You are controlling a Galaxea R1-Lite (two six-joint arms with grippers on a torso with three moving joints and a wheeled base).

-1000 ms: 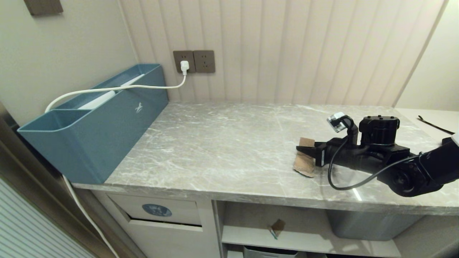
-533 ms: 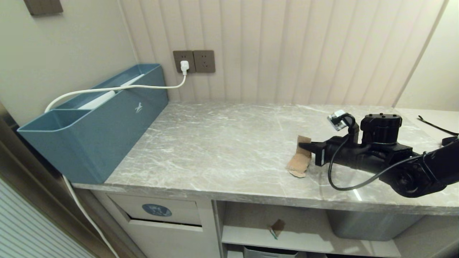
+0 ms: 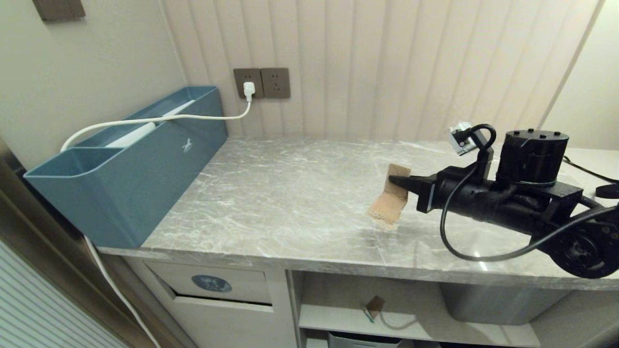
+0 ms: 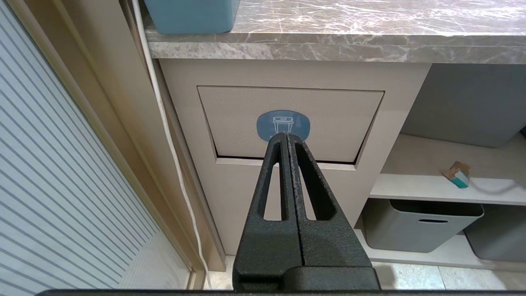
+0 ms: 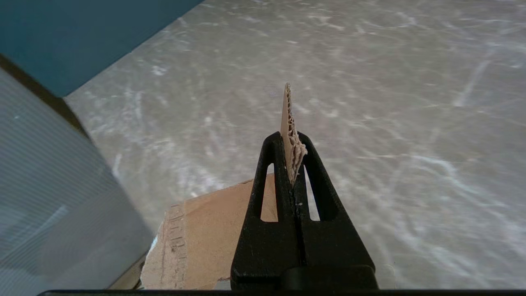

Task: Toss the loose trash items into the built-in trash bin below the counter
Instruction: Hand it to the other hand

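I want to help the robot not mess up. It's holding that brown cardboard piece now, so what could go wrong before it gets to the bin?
1. The right gripper pinches the cardboard scrap only by its top edge, so the bent piece might slip out and fall.
2. The bin flap sits under the counter, far to the left, so the carry is long.
3. A tiny scrap lies on the open shelf and could be forgotten.
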